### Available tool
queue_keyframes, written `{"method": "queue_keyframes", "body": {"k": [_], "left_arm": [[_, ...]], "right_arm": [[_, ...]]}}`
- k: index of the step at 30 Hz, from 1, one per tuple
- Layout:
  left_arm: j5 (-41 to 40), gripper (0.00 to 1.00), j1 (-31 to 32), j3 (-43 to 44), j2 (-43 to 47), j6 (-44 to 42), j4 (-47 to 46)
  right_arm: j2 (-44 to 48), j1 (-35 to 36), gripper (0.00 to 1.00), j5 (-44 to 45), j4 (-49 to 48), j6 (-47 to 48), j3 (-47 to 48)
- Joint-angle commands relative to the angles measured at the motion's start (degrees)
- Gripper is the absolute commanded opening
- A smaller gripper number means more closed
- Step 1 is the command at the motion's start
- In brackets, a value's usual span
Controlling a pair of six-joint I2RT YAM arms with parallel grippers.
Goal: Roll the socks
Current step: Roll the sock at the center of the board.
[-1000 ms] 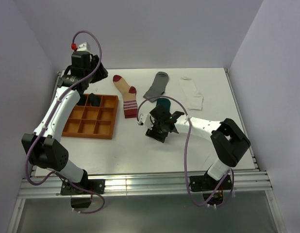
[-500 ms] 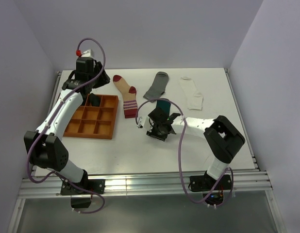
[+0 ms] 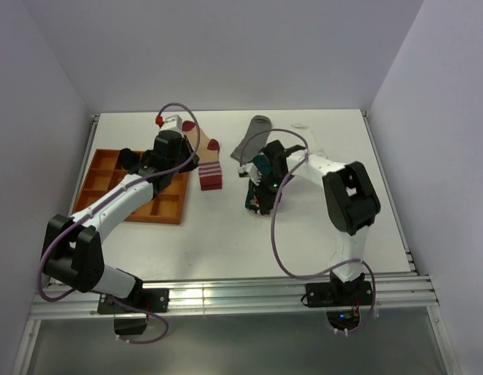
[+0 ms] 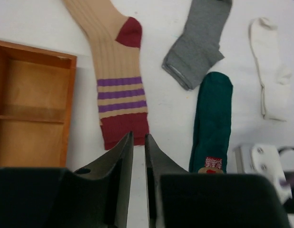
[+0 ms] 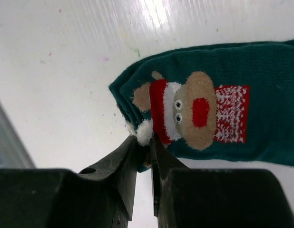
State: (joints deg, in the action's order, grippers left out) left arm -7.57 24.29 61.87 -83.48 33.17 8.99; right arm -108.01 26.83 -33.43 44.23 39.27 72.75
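Four socks lie flat at the back of the table: a beige red-striped one [image 4: 119, 90], a grey one [image 4: 197, 45], a white one [image 4: 270, 71] and a dark teal one [image 4: 213, 118] with a Christmas figure [image 5: 185, 110]. My right gripper [image 5: 146, 138] is shut on the teal sock's [image 3: 262, 164] edge, beside the figure's white pompom. Just short of the beige sock's [image 3: 211, 175] red cuff, my left gripper [image 4: 139, 137] hovers above the table with its jaws drawn almost together and nothing between them. In the top view the left gripper [image 3: 188, 162] reaches over the tray and the right gripper [image 3: 255, 201] points toward the near edge.
The orange compartment tray [image 3: 159, 212] sits at the left, under my left arm, and its corner [image 4: 37, 52] shows in the left wrist view. My right forearm crosses over the white sock's place. Walls close in the table on three sides.
My left arm has swung from the back left corner over the tray toward the beige sock, its jaws closing. My right gripper has turned onto the teal sock and shut on its edge.
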Motion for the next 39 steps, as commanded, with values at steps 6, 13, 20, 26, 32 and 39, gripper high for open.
{"method": "queue_keyframes", "body": {"k": [6, 13, 20, 26, 32, 39], "left_arm": [[8.16, 0.19, 7.42, -10.44, 4.65, -4.33, -22.68], [21.89, 0.26, 15.69, -12.91, -1.85, -11.54, -29.47], [36.12, 0.40, 16.93, -12.74, -11.16, -12.07, -33.16], [41.41, 0.42, 17.01, -13.35, -16.26, -11.46, -35.71], [42.64, 0.42, 17.01, -12.21, -20.22, -11.28, -36.59], [43.00, 0.42, 17.01, -11.94, -23.04, -11.02, -37.65]], "right_arm": [[-19.60, -4.68, 0.21, -18.24, 35.80, 15.74, 15.04], [-25.41, -5.91, 0.22, -19.48, 38.56, 13.30, 18.57], [-26.82, -7.49, 0.22, -18.87, 35.85, 8.82, 18.74], [-26.99, -8.20, 0.22, -16.93, 32.07, 3.55, 18.57], [-27.35, -8.20, 0.22, -15.35, 30.13, 0.90, 18.39], [-27.61, -8.20, 0.21, -14.73, 29.34, -0.59, 18.66]]}}
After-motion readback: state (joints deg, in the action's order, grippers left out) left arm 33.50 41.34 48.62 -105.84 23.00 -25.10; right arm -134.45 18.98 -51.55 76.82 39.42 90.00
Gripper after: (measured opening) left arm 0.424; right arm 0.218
